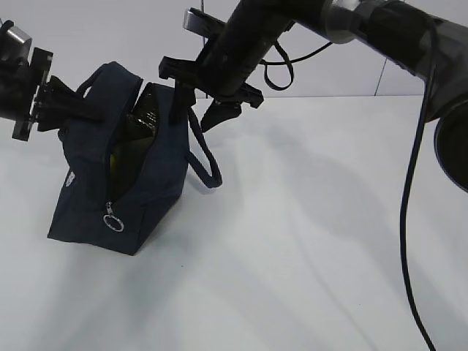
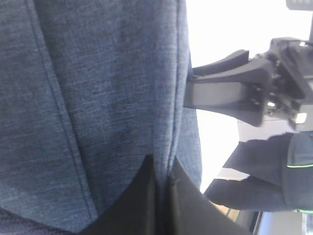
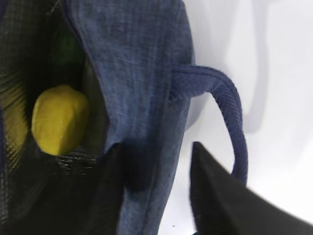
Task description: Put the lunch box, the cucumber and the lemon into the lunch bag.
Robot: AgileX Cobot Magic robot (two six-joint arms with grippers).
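The right gripper (image 3: pixel 156 188) straddles the right wall of the lunch bag (image 1: pixel 102 212), jaws apart with one finger inside the mouth and one outside, not yet pinching. The left gripper (image 2: pixel 161 198) is clenched on the opposite wall, holding the bag open on the surface (image 1: pixel 292 256). The lemon (image 3: pixel 59 119) lies inside, with something green, probably the cucumber (image 3: pixel 68 49), behind it; the lunch box can't be made out. Any withdrawal should go straight up, clear of the handle (image 3: pixel 227 117).

A white table (image 1: pixel 307 241) carries a navy lunch bag (image 1: pixel 102 212), standing at its left side with the top unzipped.
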